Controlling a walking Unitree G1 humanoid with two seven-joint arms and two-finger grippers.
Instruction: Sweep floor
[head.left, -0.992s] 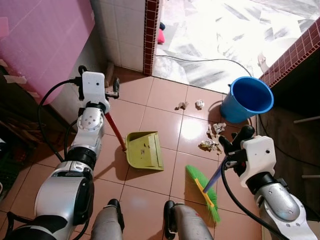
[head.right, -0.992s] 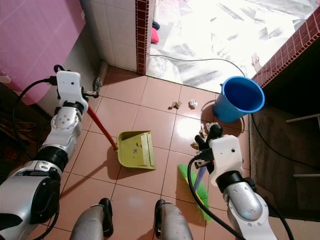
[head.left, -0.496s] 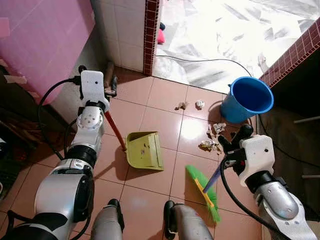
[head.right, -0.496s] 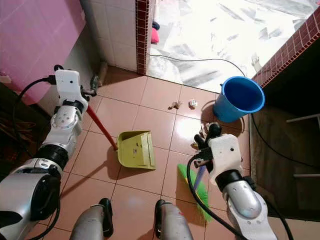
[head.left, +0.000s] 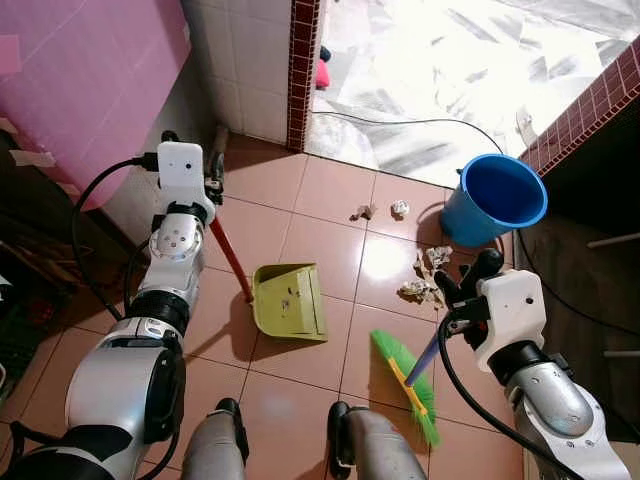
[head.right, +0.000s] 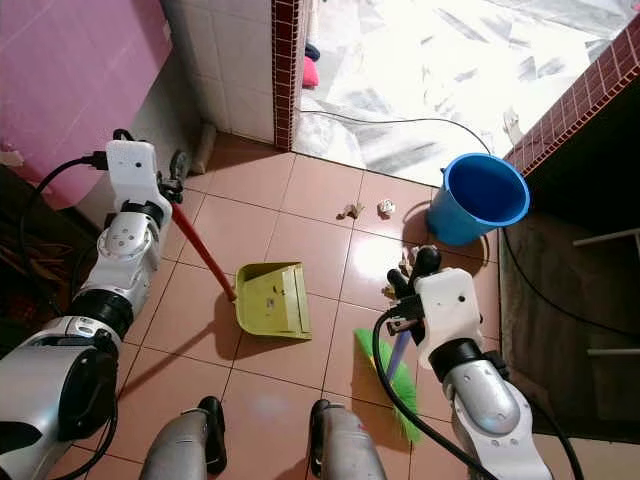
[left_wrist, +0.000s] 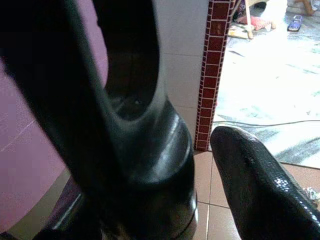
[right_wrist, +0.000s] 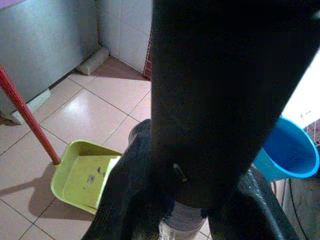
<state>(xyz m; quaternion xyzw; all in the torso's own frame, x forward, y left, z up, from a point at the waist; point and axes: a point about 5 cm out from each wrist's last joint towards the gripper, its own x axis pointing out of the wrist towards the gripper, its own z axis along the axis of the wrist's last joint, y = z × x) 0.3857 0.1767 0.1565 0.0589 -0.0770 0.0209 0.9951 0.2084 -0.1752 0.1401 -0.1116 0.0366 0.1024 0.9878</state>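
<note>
Left claw (head.left: 213, 172): clenched on the red handle (head.left: 231, 262) of the dustpan (head.left: 289, 301); raised near the white tiled wall (head.left: 240, 60)
Right claw (head.left: 462, 284): grasping the purple handle of the broom (head.left: 408, 384); green bristles on the floor just ahead of the robot's feet
Dustpan: yellow-green; flat on the tiled floor (head.left: 320, 215); left of the broom, apart from it
Litter (head.left: 422, 290): crumpled scraps between dustpan and blue bucket (head.left: 494, 197); more scraps (head.left: 381, 210) farther ahead
Bucket: upright; beside the brick ledge (head.left: 585, 105)
</note>
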